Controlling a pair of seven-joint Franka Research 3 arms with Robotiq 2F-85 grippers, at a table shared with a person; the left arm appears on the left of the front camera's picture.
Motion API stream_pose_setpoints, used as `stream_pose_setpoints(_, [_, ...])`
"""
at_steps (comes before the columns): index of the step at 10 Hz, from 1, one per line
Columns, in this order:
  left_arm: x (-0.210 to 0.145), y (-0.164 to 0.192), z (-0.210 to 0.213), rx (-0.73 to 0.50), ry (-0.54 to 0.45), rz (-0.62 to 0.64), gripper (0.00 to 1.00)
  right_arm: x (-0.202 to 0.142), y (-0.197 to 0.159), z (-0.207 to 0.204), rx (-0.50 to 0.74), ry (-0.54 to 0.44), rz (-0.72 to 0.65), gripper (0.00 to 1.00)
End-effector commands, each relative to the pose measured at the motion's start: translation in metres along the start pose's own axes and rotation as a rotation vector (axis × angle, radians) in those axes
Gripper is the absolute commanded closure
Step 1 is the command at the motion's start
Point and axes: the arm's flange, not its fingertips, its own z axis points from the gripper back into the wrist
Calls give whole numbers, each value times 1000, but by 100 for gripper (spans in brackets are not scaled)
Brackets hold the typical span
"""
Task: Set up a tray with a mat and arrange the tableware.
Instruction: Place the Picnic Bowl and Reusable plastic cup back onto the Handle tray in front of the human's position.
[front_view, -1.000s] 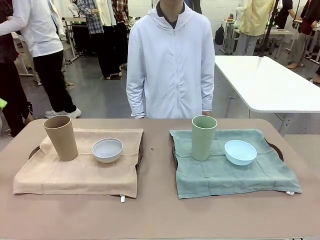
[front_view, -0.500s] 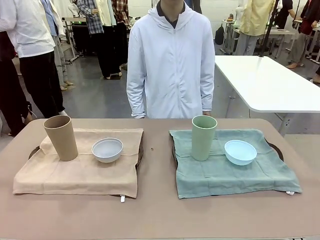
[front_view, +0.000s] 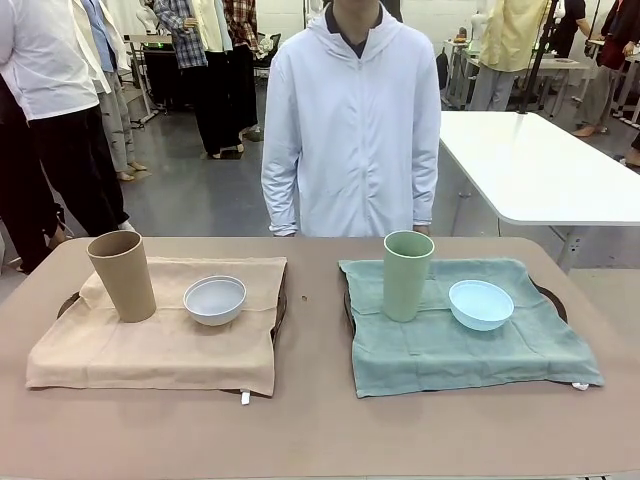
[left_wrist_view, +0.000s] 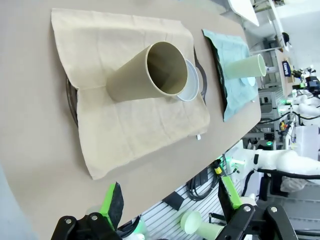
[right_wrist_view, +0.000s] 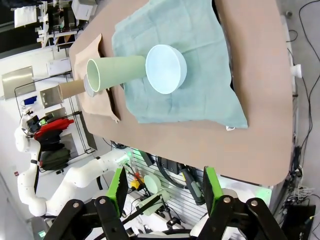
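A tan mat (front_view: 150, 350) covers the left tray (front_view: 68, 300), and on it stand a tan cup (front_view: 122, 277) and a white bowl (front_view: 215, 299). On the right tray (front_view: 550, 295) lies a green mat (front_view: 450, 355) bearing a pale green cup (front_view: 407, 275) and a light blue bowl (front_view: 481, 304). My left gripper (left_wrist_view: 170, 197) hangs open high above the table's edge, looking at the tan cup (left_wrist_view: 145, 75) and tan mat (left_wrist_view: 115, 125). My right gripper (right_wrist_view: 165, 182) is also open and holds nothing, well away from the green cup (right_wrist_view: 117, 72) and blue bowl (right_wrist_view: 166, 69).
A person in a white hooded jacket (front_view: 350, 130) stands at the far side of the table with arms hanging down. A strip of bare brown table (front_view: 315, 330) runs between the two trays. A white table (front_view: 540, 165) stands behind on the right.
The person across the table has shifted slightly to the right, and people in the background have walked on. Nothing on the table has moved.
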Motion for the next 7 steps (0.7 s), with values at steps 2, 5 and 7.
stream_pose_setpoints(2, [2, -1, 1, 1, 0, 6, 0, 1, -1, -2, 1, 5, -4, 22])
stream_pose_setpoints(5, [2, -1, 1, 1, 0, 6, 0, 1, -1, -2, 1, 5, -4, 22])
stream_pose_setpoints(7, [2, -1, 1, 1, 0, 6, 0, 1, -1, -2, 1, 5, -4, 22])
